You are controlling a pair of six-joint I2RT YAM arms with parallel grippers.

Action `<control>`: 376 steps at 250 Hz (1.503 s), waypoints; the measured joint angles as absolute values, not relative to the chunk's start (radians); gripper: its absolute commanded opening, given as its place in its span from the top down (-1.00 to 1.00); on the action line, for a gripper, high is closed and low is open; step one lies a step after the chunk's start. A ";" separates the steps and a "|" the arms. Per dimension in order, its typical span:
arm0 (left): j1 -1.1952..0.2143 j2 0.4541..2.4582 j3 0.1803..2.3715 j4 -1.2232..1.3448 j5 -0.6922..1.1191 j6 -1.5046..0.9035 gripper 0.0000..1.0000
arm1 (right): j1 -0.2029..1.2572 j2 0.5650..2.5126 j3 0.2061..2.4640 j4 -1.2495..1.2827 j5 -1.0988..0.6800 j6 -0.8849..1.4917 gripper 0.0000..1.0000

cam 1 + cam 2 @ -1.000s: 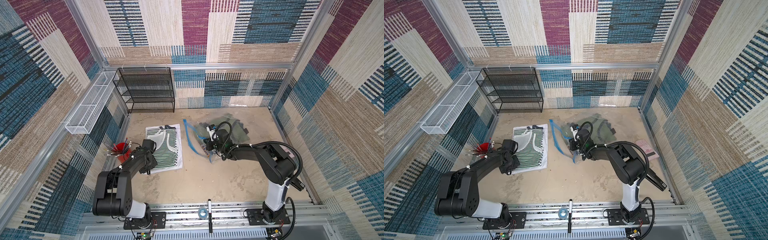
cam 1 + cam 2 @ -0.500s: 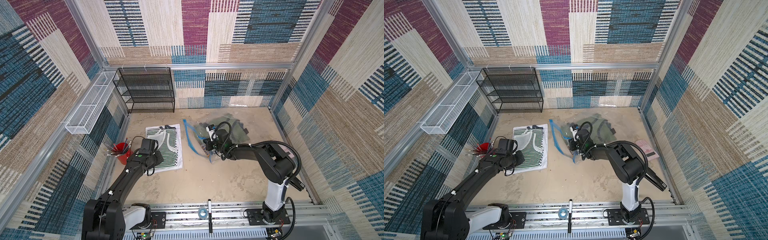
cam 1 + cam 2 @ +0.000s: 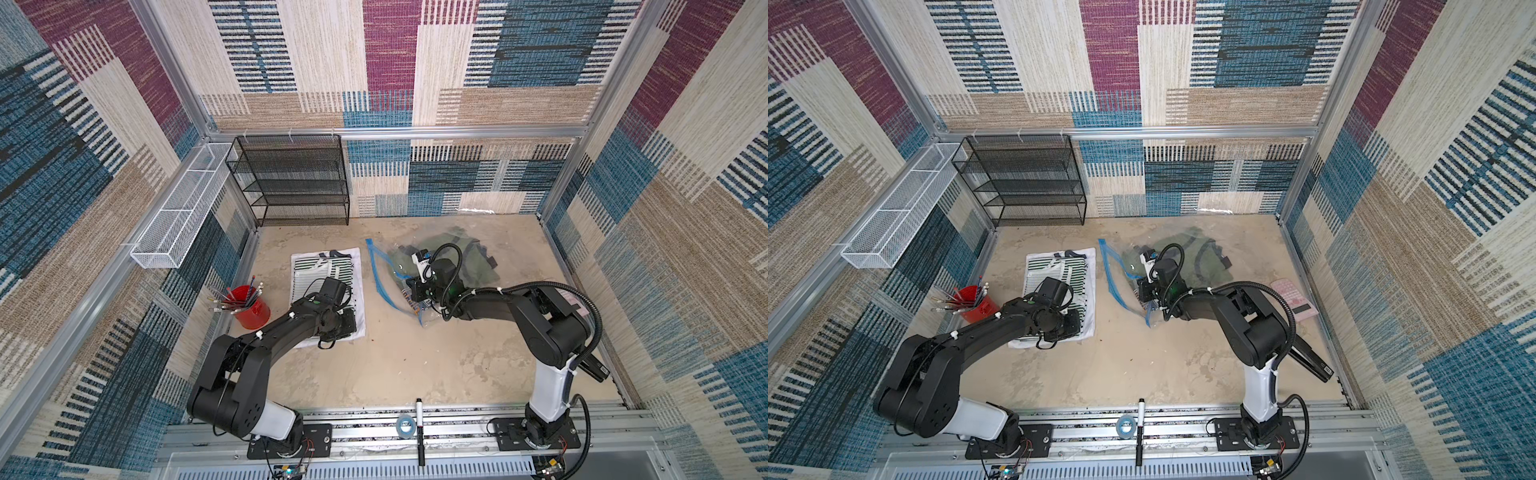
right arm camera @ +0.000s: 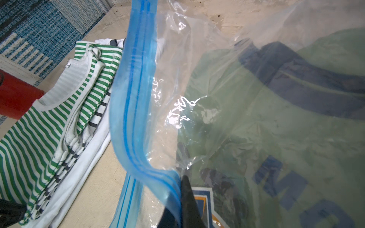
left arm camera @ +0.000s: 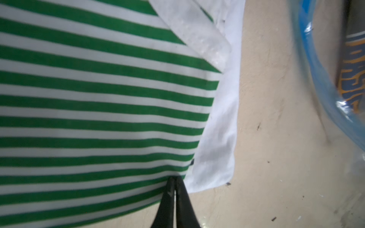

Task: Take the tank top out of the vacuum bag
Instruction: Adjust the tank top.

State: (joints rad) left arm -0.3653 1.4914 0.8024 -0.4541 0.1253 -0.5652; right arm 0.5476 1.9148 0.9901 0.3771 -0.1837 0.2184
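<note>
Beige tabletop (image 3: 415, 365), patchwork-carpet walls all round. vacuum bag (image 3: 395, 259) lies on it mid-table, nearer the right arm. It's clear and crinkled, and the edge with the blue zip strip (image 4: 134, 98) faces the left arm's side. tank top (image 4: 276, 122) is inside the bag: olive green with navy trim and lettering, seen through the plastic in both top views and the right wrist view. right gripper (image 4: 178, 207) is at the bag's near corner, jaws clamped on the plastic right at the zip strip; the strip arches up to the fingers there. Just beside the bag on the left-arm side, not touching it, is a flat pile of folded clothes. striped top (image 3: 322, 270) (green/white) is uppermost, with a white garment (image 5: 217, 138) under it sticking out toward the bag. left gripper (image 5: 175, 183) is at the striped top's near hem, jaws closed tip to tip; can't tell if any fabric is pinched between them. Past the pile, farther from the bag: red cup (image 3: 251, 309) of pencils. Behind the bag, off toward the left arm's side: black wire rack (image 3: 291, 183) against the back wall, white wire basket (image 3: 178, 216) on the side wall. On the bag's other side from the pile: pink flat item (image 3: 1293, 299) by the wall. In front of the bag, on the base rail: marker (image 3: 419, 428) and tape roll (image 3: 405, 426).
</note>
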 measured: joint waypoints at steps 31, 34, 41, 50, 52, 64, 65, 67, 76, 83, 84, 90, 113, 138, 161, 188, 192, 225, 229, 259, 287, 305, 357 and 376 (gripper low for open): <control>-0.369 1.473 0.824 -0.461 0.128 -0.545 0.74 | 0.548 1.914 0.990 0.377 -0.184 0.218 1.00; -0.369 1.467 0.827 -0.461 0.130 -0.542 0.73 | 0.548 1.914 0.990 0.377 -0.184 0.218 1.00; -0.369 1.450 0.834 -0.460 0.132 -0.526 0.71 | 0.548 1.914 0.990 0.377 -0.184 0.218 1.00; -0.369 1.426 0.845 -0.453 0.134 -0.513 0.68 | 0.548 1.914 0.990 0.377 -0.184 0.218 1.00; -0.369 1.424 0.847 -0.451 0.133 -0.510 0.67 | 0.548 1.914 0.990 0.377 -0.184 0.218 1.00; -0.369 1.401 0.861 -0.438 0.134 -0.492 0.62 | 0.548 1.914 0.990 0.377 -0.184 0.218 1.00; -0.369 1.400 0.862 -0.437 0.133 -0.490 0.62 | 0.548 1.914 0.990 0.377 -0.184 0.218 1.00; -0.369 1.398 0.865 -0.434 0.133 -0.488 0.61 | 0.548 1.914 0.990 0.377 -0.184 0.218 1.00; -0.368 1.393 0.879 -0.422 0.133 -0.474 0.59 | 0.548 1.914 0.990 0.377 -0.184 0.218 1.00; -0.365 1.396 0.896 -0.413 0.133 -0.466 0.59 | 0.548 1.914 0.990 0.377 -0.184 0.218 1.00; -0.365 1.398 0.898 -0.411 0.133 -0.465 0.59 | 0.548 1.914 0.990 0.377 -0.184 0.218 1.00; -0.361 1.409 0.918 -0.405 0.133 -0.455 0.60 | 0.548 1.914 0.990 0.377 -0.184 0.218 1.00; -0.340 1.497 1.012 -0.370 0.130 -0.429 0.65 | 0.548 1.916 0.993 0.376 -0.184 0.218 1.00; -0.305 1.643 1.136 -0.331 0.130 -0.418 0.71 | 0.548 1.919 0.995 0.376 -0.184 0.218 1.00; -0.265 1.803 1.269 -0.289 0.133 -0.418 0.72 | 0.548 1.919 0.996 0.376 -0.184 0.218 1.00; -0.230 1.956 1.401 -0.257 0.133 -0.424 0.74 | 0.548 1.920 0.996 0.375 -0.188 0.218 1.00; -0.227 1.973 1.420 -0.252 0.133 -0.427 0.74 | 0.548 1.920 0.996 0.375 -0.189 0.218 1.00; -0.178 2.122 1.517 -0.216 0.145 -0.478 0.75 | 0.548 1.920 0.996 0.375 -0.191 0.218 1.00; -0.172 2.136 1.525 -0.214 0.146 -0.485 0.76 | 0.548 1.920 0.996 0.375 -0.191 0.218 1.00; -0.143 2.204 1.567 -0.201 0.200 -0.534 0.77 | 0.548 1.920 0.996 0.375 -0.191 0.218 1.00; -0.138 2.216 1.569 -0.161 0.218 -0.562 0.76 | 0.548 1.920 0.996 0.375 -0.191 0.218 1.00; -0.130 2.209 1.555 -0.139 0.249 -0.569 0.76 | 0.548 1.920 0.996 0.375 -0.191 0.218 1.00; -0.068 2.078 1.469 -0.039 0.359 -0.569 0.74 | 0.548 1.920 0.997 0.371 -0.191 0.218 1.00; -0.036 2.041 1.455 0.002 0.371 -0.570 0.74 | 0.548 1.921 0.998 0.370 -0.191 0.218 1.00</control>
